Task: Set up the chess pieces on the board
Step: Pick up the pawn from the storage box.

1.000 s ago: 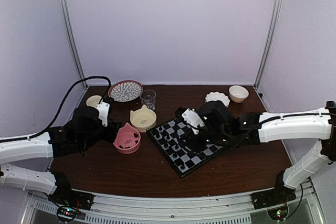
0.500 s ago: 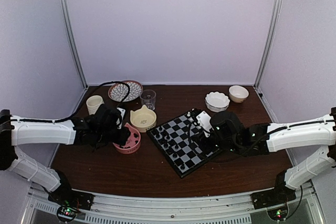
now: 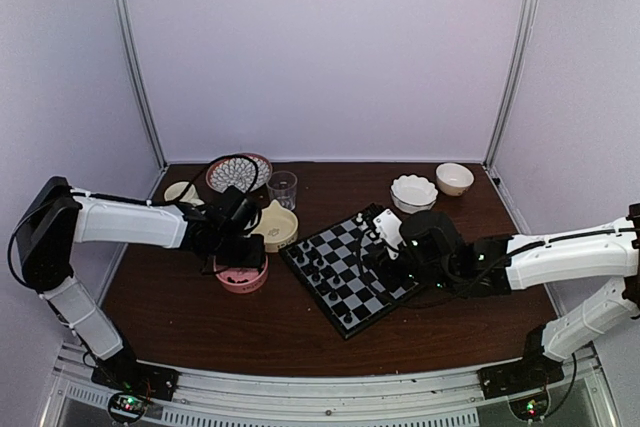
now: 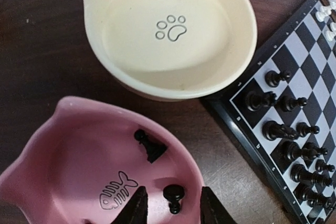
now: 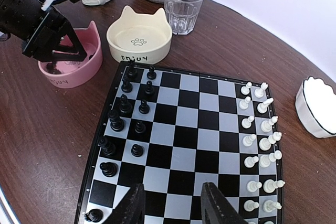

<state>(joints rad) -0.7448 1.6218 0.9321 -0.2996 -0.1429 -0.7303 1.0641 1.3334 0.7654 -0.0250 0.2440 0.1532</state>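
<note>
The board [image 3: 372, 293] lies at mid-table, also in the right wrist view [image 5: 193, 114]. Black chess pieces [image 5: 125, 104] stand in two rows along its left side, and small white chessmen [image 5: 258, 145] stand along its right side. At least three more black pieces lie in the pink cat bowl [image 4: 79, 150], among them a pawn [image 4: 173, 196] and a bigger piece [image 4: 150, 145]. My left gripper [image 4: 174, 209] is open inside that bowl, its fingers either side of the pawn without touching it. My right gripper [image 5: 172, 208] is open and empty above the board's near edge.
A cream cat bowl [image 4: 168, 30] stands empty between the pink bowl [image 3: 245, 283] and the board. Behind are a glass [image 3: 282, 189], a patterned plate [image 3: 240, 172] and a white cup [image 3: 178, 192]. A white scalloped bowl [image 3: 413, 190] and a beige bowl [image 3: 454, 178] stand at the back right.
My left arm has reached right and brought its gripper down into the pink bowl. My right gripper has drawn back from the black pieces toward the board's right side.
</note>
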